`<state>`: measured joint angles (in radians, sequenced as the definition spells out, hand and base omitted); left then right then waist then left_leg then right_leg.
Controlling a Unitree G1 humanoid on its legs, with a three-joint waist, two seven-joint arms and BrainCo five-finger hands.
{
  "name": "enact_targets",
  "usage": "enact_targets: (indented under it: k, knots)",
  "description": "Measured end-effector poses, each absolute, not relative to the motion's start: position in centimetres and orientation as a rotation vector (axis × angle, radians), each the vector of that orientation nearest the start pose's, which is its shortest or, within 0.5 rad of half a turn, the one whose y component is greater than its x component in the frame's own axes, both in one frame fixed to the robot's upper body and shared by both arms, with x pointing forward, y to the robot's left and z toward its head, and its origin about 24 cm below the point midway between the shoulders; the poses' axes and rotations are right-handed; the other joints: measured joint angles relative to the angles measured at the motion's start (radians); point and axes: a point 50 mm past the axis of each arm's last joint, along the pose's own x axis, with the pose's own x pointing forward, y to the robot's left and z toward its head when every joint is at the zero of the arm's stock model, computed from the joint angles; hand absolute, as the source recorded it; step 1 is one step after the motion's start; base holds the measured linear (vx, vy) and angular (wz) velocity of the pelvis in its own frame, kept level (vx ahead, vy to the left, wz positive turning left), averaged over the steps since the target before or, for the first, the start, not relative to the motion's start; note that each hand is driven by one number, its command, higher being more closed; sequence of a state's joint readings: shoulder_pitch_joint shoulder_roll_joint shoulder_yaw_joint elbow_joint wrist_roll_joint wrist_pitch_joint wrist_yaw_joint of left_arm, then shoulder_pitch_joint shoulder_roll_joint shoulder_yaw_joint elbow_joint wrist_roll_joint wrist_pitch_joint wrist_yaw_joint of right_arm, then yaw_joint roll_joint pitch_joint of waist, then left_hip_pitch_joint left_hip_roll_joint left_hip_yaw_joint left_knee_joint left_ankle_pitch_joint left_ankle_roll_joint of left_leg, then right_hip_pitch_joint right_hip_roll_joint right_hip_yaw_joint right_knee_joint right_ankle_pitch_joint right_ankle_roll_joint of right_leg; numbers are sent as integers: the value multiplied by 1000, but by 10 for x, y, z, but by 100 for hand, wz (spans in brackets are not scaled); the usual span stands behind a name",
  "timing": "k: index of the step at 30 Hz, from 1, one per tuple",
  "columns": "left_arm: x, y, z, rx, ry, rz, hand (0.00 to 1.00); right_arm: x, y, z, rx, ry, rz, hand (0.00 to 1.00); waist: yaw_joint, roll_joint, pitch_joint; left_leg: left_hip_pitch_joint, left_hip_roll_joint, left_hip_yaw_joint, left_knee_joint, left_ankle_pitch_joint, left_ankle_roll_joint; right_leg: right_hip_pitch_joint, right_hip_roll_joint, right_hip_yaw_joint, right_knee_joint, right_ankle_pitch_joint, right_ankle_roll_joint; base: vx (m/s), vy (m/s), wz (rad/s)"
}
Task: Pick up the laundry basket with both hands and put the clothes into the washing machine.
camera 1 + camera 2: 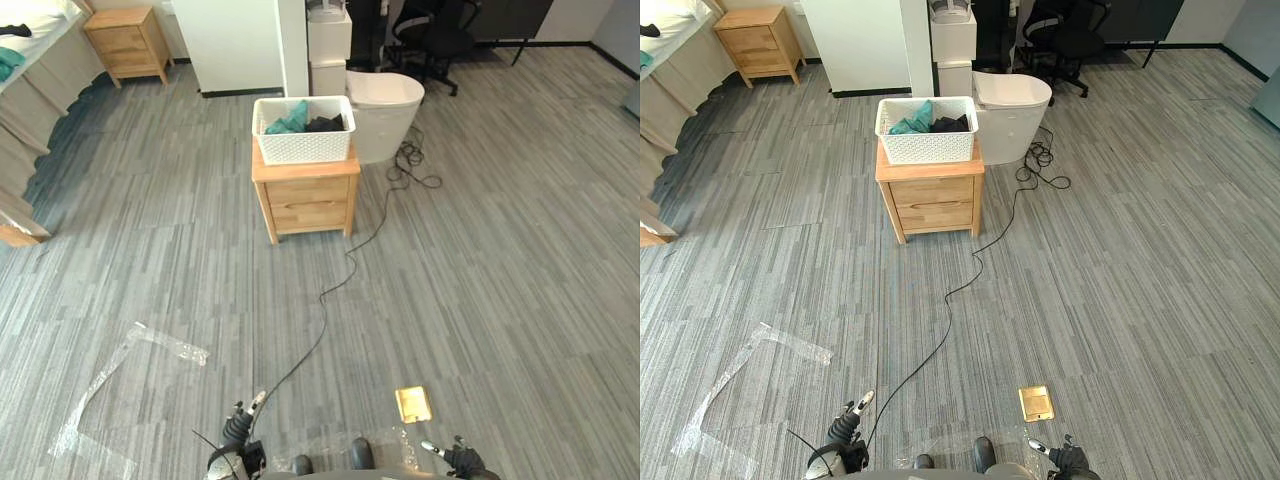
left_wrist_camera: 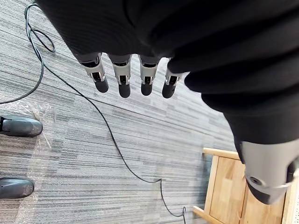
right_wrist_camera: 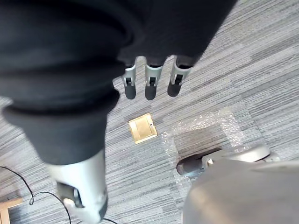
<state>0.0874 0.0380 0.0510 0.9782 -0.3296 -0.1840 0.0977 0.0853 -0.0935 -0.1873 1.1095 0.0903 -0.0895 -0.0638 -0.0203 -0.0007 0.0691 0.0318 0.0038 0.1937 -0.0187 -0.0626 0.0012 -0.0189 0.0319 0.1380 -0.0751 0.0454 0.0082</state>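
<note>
A white perforated laundry basket (image 1: 303,131) stands on a small wooden nightstand (image 1: 307,197) some way ahead of me. Teal and black clothes (image 1: 304,120) lie inside it. Behind the basket stands a white rounded washing machine (image 1: 385,113) with its lid down. My left hand (image 2: 124,74) hangs low at my side, far from the basket, fingers straight and holding nothing. My right hand (image 3: 150,78) hangs on the other side, fingers also straight and empty, above the floor.
A black cable (image 1: 335,285) runs across the grey carpet from near my feet to the washing machine. A brass floor plate (image 1: 412,404) and clear tape strips (image 1: 130,350) lie near me. A second nightstand (image 1: 127,42) and a bed (image 1: 30,40) stand far left; an office chair (image 1: 435,35) far right.
</note>
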Motion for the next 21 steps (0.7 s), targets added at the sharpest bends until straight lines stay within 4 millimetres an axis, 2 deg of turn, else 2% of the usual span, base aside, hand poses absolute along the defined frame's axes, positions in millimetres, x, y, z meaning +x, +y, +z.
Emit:
enact_targets:
  k: [9,21]
  knots:
    - [119,184,-148,-204,866,352,0,81,-211,-163,88,1089,-371,0,-1,-2,0,14,-7,-29,8,-2,4,29,-9,-31,3,-4,5,9,5,10]
    - [103,189,-153,-205,909,396,0,78,-210,-164,73,1100,-364,0,7,-5,-3,10,-12,-56,9,-1,6,31,-16,-62,0,-7,8,-27,-4,7]
